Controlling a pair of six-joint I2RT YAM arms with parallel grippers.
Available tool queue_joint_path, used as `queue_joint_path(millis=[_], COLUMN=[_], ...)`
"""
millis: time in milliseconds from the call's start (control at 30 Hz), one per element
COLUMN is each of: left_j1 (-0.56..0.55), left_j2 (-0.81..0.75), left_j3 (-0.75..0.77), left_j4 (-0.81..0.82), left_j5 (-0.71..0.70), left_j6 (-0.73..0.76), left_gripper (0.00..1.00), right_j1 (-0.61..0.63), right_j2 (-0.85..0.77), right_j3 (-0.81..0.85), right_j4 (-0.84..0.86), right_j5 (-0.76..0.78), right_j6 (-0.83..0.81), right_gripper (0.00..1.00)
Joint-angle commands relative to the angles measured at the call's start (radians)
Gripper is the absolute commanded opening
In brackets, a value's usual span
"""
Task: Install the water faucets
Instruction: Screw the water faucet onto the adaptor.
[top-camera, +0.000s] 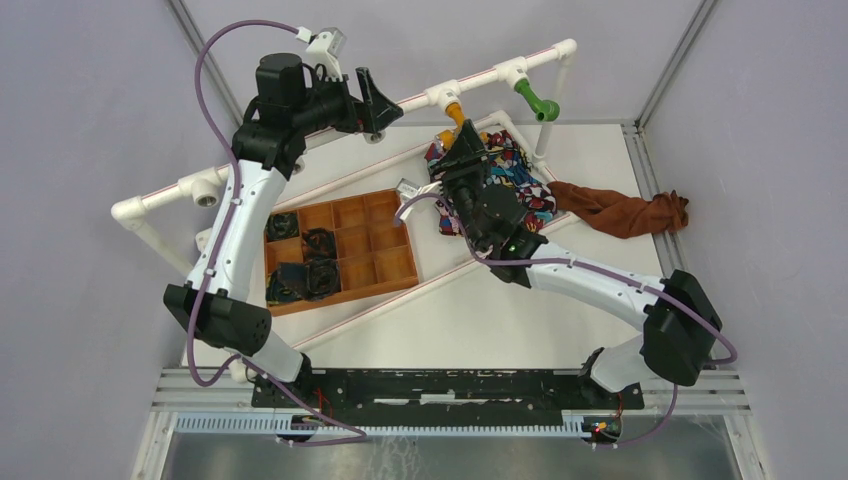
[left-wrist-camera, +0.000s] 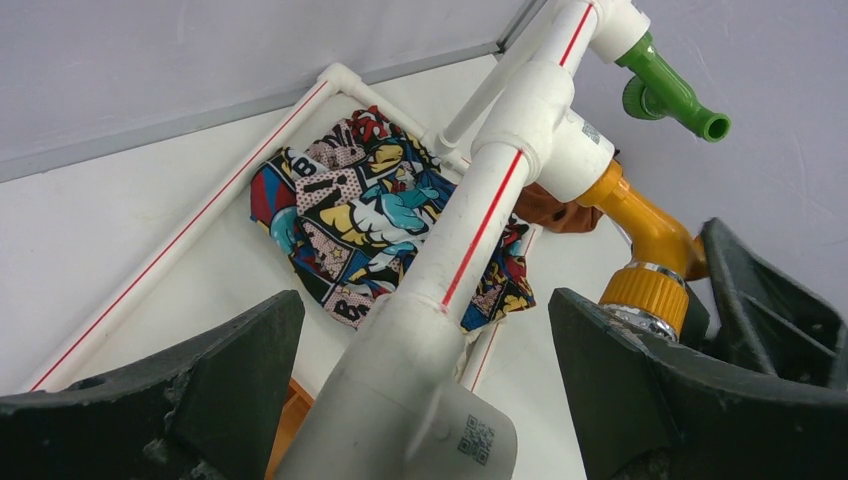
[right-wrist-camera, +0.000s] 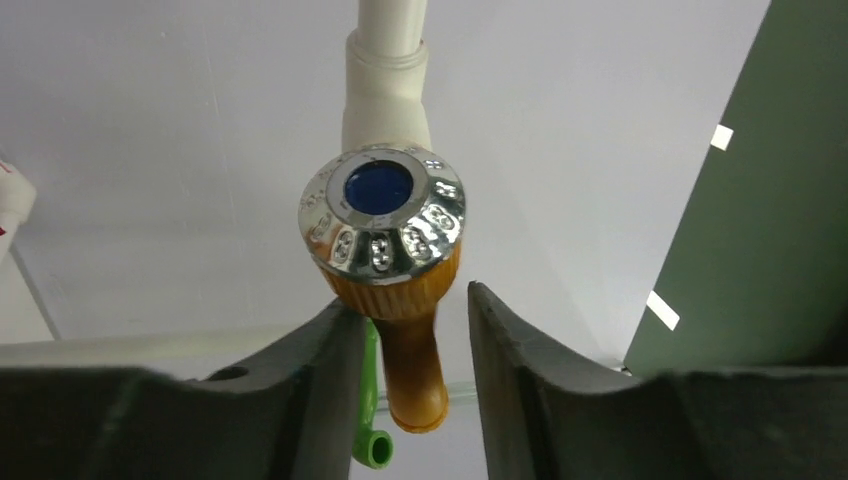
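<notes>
The orange-yellow faucet (top-camera: 455, 110) hangs from a T-fitting on the raised white pipe (top-camera: 300, 140), its chrome-capped knob (right-wrist-camera: 382, 215) facing my right wrist camera. My right gripper (right-wrist-camera: 405, 300) straddles the knob and spout. A gap shows on each side of the spout. In the top view the right gripper (top-camera: 462, 137) sits just below that faucet. The green faucet (top-camera: 538, 103) is fitted farther right on the same pipe and also shows in the left wrist view (left-wrist-camera: 670, 95). My left gripper (left-wrist-camera: 425, 385) is open astride the pipe without touching it.
A wooden compartment tray (top-camera: 385, 265) holding dark items sits left of centre. A comic-print cloth (top-camera: 510, 190) lies under the right gripper and a brown cloth (top-camera: 620, 212) lies to the right. Lower white pipes (top-camera: 380, 300) of the frame cross the table.
</notes>
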Motion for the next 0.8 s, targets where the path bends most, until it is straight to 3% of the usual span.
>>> queue_joint_path(millis=[0,133,433,533,767], left_j1=[-0.004,-0.004,-0.004,-0.004,-0.004], left_j2=[-0.015,-0.015,-0.027,-0.033,-0.041], left_j3=[0.025,0.02,-0.005,-0.018,-0.027], left_j4=[-0.056,-0.056,-0.045,-0.033,-0.037], left_j5=[0.002,0.004,0.007,0.012,0.015], left_j6=[0.009,0.008,0.005,-0.003,-0.003], left_gripper=[1.0,1.0,1.0,1.0,1.0], right_j1=[0.003,-0.003,-0.124,-0.203,-0.409], right_j2=[-0.02,-0.04,-0.13,-0.168,-0.189], right_j3=[0.094,0.16,0.237,0.171,-0.009], right_j4=[-0.066,-0.194,-0.284,-0.217,0.118], right_j5=[-0.057,-0.098,-0.313,-0.406,-0.665], right_j6=[0.181,0.483,1.382,1.679,2.397], right_gripper=[0.39,0.23,0.22,0.18,0.2])
